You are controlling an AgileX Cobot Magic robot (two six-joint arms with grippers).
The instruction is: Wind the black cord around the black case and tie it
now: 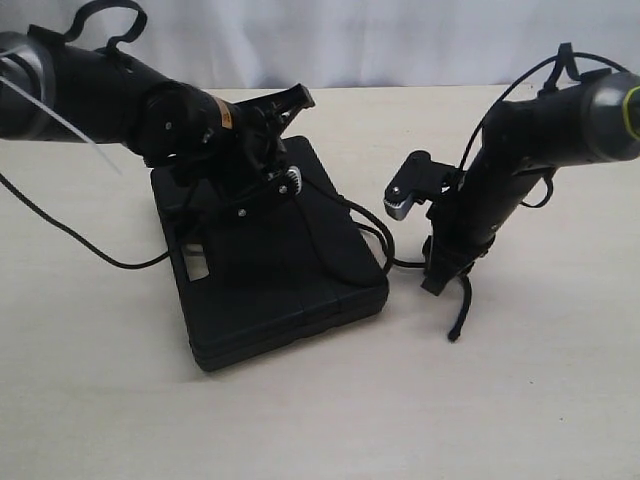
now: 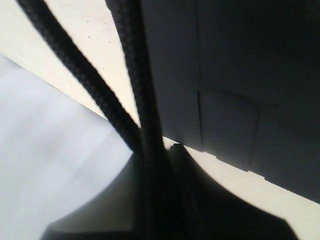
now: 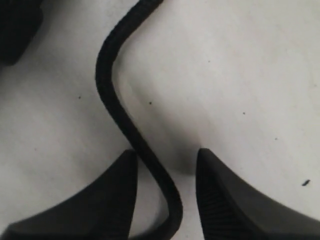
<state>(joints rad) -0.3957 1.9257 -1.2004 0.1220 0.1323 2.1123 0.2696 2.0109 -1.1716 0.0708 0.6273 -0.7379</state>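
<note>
Beige table (image 1: 540,400), black case (image 1: 280,280), black cord (image 3: 112,100) between right hand (image 3: 166,151) fingers

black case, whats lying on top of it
A loop of black cord crosses the black case lid. The left pincer and arm hide the far end, so anything there is unseen.

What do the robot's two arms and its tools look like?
The left arm and the right arm are thick black tubes with glossy black cables looped over them. The right one bears a yellow-green ring. The right tool has two black tapered fingers with ribbed pads.
</note>
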